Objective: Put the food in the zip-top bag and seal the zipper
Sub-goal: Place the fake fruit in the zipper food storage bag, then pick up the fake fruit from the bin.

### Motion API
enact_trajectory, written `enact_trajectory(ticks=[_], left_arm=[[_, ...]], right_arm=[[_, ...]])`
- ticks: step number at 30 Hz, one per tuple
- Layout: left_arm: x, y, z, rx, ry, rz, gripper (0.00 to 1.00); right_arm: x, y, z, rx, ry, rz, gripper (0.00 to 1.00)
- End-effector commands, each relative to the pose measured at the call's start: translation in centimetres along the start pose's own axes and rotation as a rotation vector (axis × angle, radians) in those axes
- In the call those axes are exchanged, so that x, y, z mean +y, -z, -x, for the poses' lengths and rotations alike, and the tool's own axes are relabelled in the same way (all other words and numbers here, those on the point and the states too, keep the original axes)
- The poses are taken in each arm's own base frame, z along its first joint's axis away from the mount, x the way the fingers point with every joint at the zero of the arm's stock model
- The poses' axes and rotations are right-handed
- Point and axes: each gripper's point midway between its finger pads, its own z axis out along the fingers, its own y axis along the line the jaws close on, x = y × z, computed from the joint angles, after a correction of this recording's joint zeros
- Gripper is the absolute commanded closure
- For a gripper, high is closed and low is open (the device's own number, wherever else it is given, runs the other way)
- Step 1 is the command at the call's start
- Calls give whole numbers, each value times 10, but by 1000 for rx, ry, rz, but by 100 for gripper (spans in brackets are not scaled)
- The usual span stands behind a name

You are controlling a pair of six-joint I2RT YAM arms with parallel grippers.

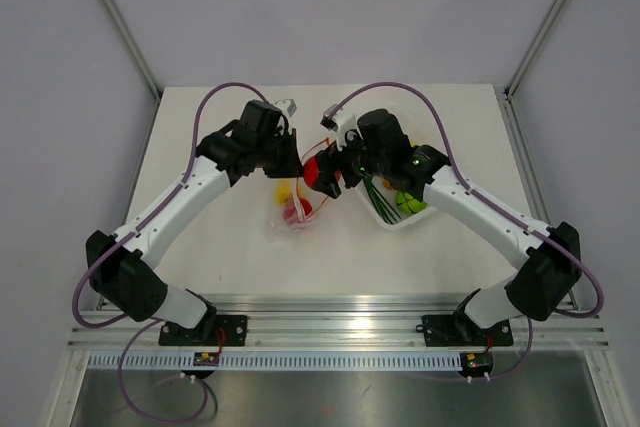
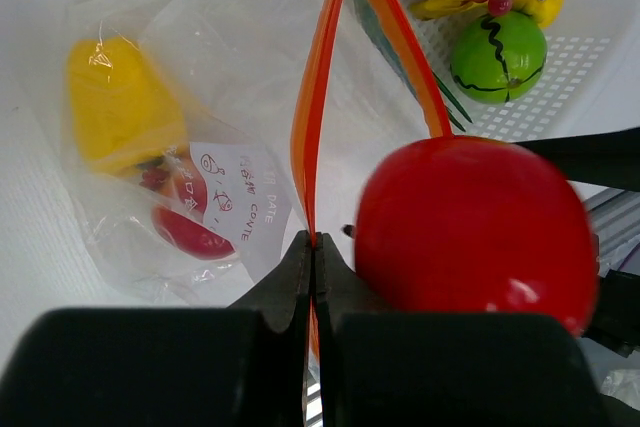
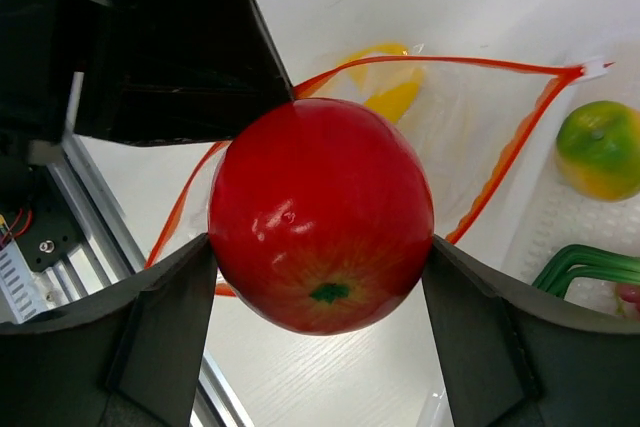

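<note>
Left gripper (image 2: 313, 247): closed, jaws pinched on the zipper (image 2: 322, 97) at one lip of the mouth, holding that lip raised.
Right gripper (image 3: 322, 282): jaws spread wide and clamped on a red round fruit (image 3: 322, 227), one finger on each flank, the fruit filling the span.
Zip-top bag (image 2: 245, 67): lay on the table (image 1: 230, 247) between the two arms, just left of the tray. Its mouth was open and the two orange-red strips stood parted.
Bag contents: a yellow pepper (image 2: 120, 102) with red pieces beside it. A printed label hid part of them, so the count was uncertain.
Held fruit, position: at the bag's mouth, just beside the pinched strip. Whether it had crossed the strips could not be told.
Tray (image 2: 600, 37): white and perforated. It held a green round fruit (image 2: 498, 55), a mango (image 3: 598, 147) and green stalks (image 3: 585, 265).
Handling, fruit: judged hard, glossy and light. It is likely to roll or squirt from an off-centre grip, so it is best taken across its widest girth.
Handling, bag: thin, limp, crinkly film that is unlikely to hold its mouth open unaided. It is best taken by the stiffer strip, not the film.
Handling, zipper: narrow and flexible. Sealing would need both strips aligned and pressed along their length.
Stage: filling was under way, with several pieces in the tray and the zipper unsealed.
</note>
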Motion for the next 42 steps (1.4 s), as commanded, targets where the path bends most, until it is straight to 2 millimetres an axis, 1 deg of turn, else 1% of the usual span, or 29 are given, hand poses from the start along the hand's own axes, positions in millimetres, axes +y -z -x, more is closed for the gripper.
enact_trajectory(ticks=[1,2,4,6,8,9,12,13,15,16,17,18,19,20,22,23,24,25,27,28,29,30,31,32,33,35,36,37,42], left_arm=[[-17,18,18,-80,-12,-70,100],[-17,21,19,-88,-11,-72,100],[-17,22,19,-91,-12,-72,100],[-18,24,19,-90,-14,-77,100],[-18,24,18,-91,-15,-76,100],[-18,24,19,-92,-17,-74,100],[-17,23,18,-89,-15,-73,100],[-18,23,18,-88,-13,-74,100],[-18,23,19,-90,-13,-74,100],[-18,23,19,-91,-13,-72,100],[-18,24,20,-93,-14,-75,100],[-17,23,19,-92,-13,-71,100],[-18,23,20,-92,-14,-73,100],[-17,23,19,-91,-13,-72,100],[-17,22,18,-87,-13,-74,100],[-17,22,19,-90,-13,-74,100],[-18,22,19,-92,-14,-74,100],[-17,22,19,-89,-13,-73,100],[-17,23,18,-88,-13,-74,100],[-17,22,17,-86,-13,-72,100],[-17,23,18,-90,-13,-74,100],[-16,23,18,-90,-15,-70,100],[-15,22,17,-89,-14,-67,100],[-15,23,17,-90,-14,-68,100],[-15,22,17,-91,-14,-67,100],[-15,22,16,-89,-16,-69,100],[-14,21,15,-87,-14,-67,100],[-15,21,15,-86,-14,-69,100],[-15,19,13,-79,-13,-73,100]], right_arm=[[-1,-11,11,-19,-2,-23,39],[-5,-16,8,-8,-5,-34,38],[-12,-21,5,7,-9,-67,27],[-17,-22,5,7,-37,-101,12],[-21,-18,10,-11,-36,-129,6],[-21,-17,11,-18,-35,-133,1],[-27,-6,22,-62,-31,-182,0],[-28,1,27,-82,-32,-201,1],[-44,10,30,-106,-39,-302,0],[-49,19,34,-129,-50,-341,0],[-61,26,34,-141,-55,-416,1],[-67,30,31,-143,-60,-456,1],[-71,38,34,-165,-72,-489,0],[-81,45,32,-177,-87,-556,1],[-95,56,25,-188,-150,-635,1],[-102,60,22,-186,-174,-656,5],[-115,67,20,-193,-234,-688,6],[-122,70,12,-168,-259,-702,6],[-133,74,3,-153,-302,-714,5],[-146,80,-3,-144,-331,-747,5],[-152,82,-8,-137,-342,-761,3],[-158,83,-18,-118,-352,-775,4],[-169,87,-25,-112,-366,-801,5],[-173,86,-30,-105,-371,-801,11],[-179,82,-44,-73,-373,-814,18],[-189,80,-55,-44,-374,-844,24],[-192,76,-61,-22,-373,-852,25],[-197,69,-72,18,-372,-858,27],[-209,43,-95,95,-368,-859,27]])
